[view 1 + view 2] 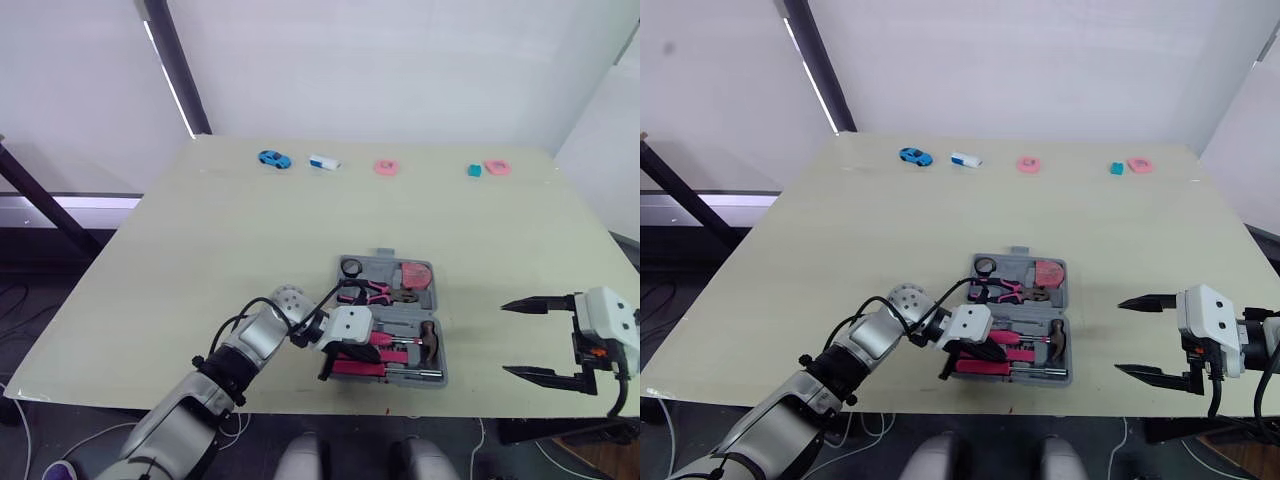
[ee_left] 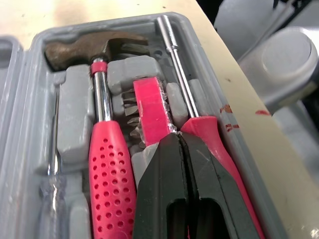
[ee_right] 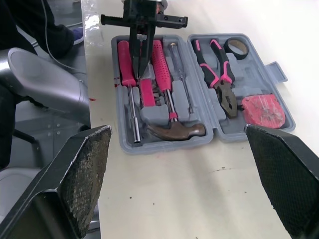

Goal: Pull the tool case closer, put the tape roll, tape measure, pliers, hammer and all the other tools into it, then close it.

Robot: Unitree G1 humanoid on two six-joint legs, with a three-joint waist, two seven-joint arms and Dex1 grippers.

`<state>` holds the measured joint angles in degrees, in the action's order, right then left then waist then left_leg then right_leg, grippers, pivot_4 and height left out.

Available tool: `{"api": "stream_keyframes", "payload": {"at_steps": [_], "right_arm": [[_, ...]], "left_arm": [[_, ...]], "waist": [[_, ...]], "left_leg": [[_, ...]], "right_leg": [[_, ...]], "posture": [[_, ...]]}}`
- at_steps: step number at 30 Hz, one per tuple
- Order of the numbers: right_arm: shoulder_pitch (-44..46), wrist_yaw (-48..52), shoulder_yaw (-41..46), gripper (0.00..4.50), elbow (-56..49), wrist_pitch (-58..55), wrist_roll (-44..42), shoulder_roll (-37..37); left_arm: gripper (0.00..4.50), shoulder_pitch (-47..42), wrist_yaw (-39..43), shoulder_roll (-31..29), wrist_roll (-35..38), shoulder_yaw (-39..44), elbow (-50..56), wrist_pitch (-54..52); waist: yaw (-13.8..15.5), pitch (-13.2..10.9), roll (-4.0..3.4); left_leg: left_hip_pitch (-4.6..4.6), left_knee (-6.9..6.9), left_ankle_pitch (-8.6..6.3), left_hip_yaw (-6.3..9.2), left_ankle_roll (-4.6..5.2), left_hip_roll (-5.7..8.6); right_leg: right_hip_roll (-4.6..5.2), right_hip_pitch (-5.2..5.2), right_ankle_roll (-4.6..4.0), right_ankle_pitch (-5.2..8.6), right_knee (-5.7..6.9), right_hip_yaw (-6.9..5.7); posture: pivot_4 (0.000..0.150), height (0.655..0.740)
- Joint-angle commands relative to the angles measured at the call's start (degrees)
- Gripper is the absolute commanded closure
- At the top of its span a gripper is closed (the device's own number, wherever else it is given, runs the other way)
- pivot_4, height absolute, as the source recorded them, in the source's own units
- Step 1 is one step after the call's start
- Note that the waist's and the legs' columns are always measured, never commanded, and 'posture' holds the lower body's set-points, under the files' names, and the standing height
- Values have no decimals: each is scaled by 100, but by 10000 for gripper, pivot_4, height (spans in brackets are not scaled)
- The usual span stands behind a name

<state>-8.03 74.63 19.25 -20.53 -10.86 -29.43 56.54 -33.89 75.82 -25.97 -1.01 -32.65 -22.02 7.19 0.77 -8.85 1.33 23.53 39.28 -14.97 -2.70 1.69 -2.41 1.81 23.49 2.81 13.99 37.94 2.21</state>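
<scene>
Left wrist view puts you right inside the tool case (image 2: 72,114). It lies open and flat on the counter (image 1: 200,250), close to the near edge, straight in front of you. Every slot looks filled.

The near half holds the hammer (image 2: 102,124), a pink bit holder (image 2: 149,109) and a red-handled driver (image 2: 209,144). The far half holds the pliers (image 3: 227,99), the tape roll (image 3: 225,46) and the tape measure (image 3: 263,110). The hinge runs left to right between the halves, and the long tools lie along that same line. Hammer head and plier noses point to your right, handles to your left.

Your left pincer (image 2: 177,137) has its fingers pressed together, tips down at the bit holder, between the hammer handle and the driver. You cannot tell from here whether anything thin is nipped there. Your right pincer (image 1: 507,338) is spread wide and hangs well off to the right of the case.

Treat the case as stiff moulded plastic made weighty by its steel tools. It should not flex, but the smooth shell may skate on the counter under a push. For closing, you would likely do best to take the far half at its outer edge, by the latch tab (image 3: 275,71), and fold it toward you. The pliers and tape measure could drop out if they sit loose.

A blue toy car (image 1: 273,158) sits well apart, by the far edge.
</scene>
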Motion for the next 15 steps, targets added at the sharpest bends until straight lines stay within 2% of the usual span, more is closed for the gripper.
{"api": "stream_keyframes", "payload": {"at_steps": [1, 7, 11, 13, 15], "right_arm": [[99, -15, -2, 0, -110, -2, -21, 54], [203, -33, -124, 0, -25, 27, 21, 28], [224, -39, -161, 0, 9, 45, 40, 8], [232, -45, -173, 0, 17, 42, 41, 4], [245, -43, -184, 0, 32, 42, 39, 10]], "left_arm": [[44326, 260, 102, -20, -513, -421, -451, 404], [44326, 401, 39, 244, -296, -114, -927, 808], [44326, 466, 390, 451, 293, 238, -911, 260], [44326, 462, 614, 544, 666, 432, -873, -414], [44326, 430, 756, 510, 630, 432, -969, -398]], "waist": [[0, 8, -8], [0, 40, -34], [-1, 42, -38], [-4, 42, -38], [-7, 42, -38]], "left_leg": [[0, 0, 0, 0, 0, 0], [-2, 0, -1, -3, 1, 0], [-2, 0, -1, -2, 1, 0], [-1, 0, -1, 0, 1, 0], [1, -1, -1, 2, 1, 0]], "right_leg": [[0, 0, 0, 0, 0, 0], [0, -2, 0, 0, -1, 2], [0, -2, 1, 0, -1, 2], [-1, -1, 1, 0, -1, -1], [-3, 1, 2, 1, 0, -2]], "posture": [[1500, 7400], [1500, 7400], [1500, 7400], [1500, 7400], [1500, 7400]]}}
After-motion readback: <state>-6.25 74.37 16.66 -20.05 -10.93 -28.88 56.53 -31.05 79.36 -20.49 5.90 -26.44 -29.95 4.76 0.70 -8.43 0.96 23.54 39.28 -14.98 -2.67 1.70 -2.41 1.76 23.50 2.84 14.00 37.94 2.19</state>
